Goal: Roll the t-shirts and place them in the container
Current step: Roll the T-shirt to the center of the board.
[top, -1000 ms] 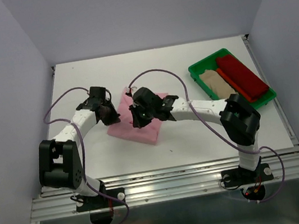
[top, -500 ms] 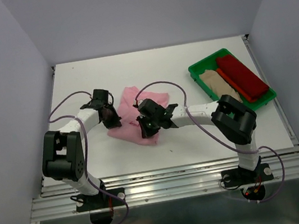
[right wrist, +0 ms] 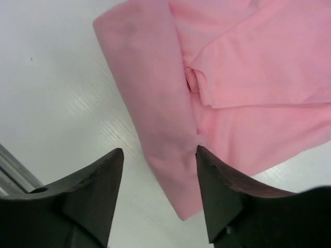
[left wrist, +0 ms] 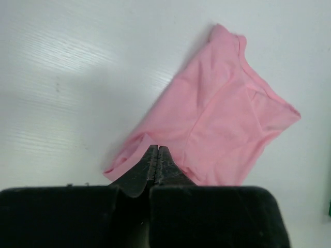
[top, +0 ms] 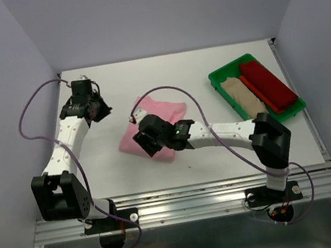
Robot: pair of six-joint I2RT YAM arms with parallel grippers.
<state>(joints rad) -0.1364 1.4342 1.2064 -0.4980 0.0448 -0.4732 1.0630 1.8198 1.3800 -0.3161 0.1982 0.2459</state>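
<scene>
A light pink t-shirt (top: 163, 119) lies folded on the white table, its near edge turned over into a thick band (right wrist: 155, 103). My right gripper (top: 144, 144) hovers open over that band at the shirt's near left end, and the band passes between its fingertips (right wrist: 159, 151) without being gripped. My left gripper (top: 105, 110) is shut and empty, drawn back to the far left and well apart from the shirt; its tips (left wrist: 157, 150) point at the pink t-shirt (left wrist: 222, 124). A beige t-shirt (top: 243, 96) and a dark red t-shirt (top: 268, 86) lie in the tray.
A green plastic tray (top: 218, 78) stands at the right rear of the table. The right arm stretches across the table's middle, with its cable looping above the shirt. Walls close in on the left and right.
The right gripper has opened above the pink t-shirt, shifting toward its near left end. The left arm has swung back to the far left, away from the shirt.
</scene>
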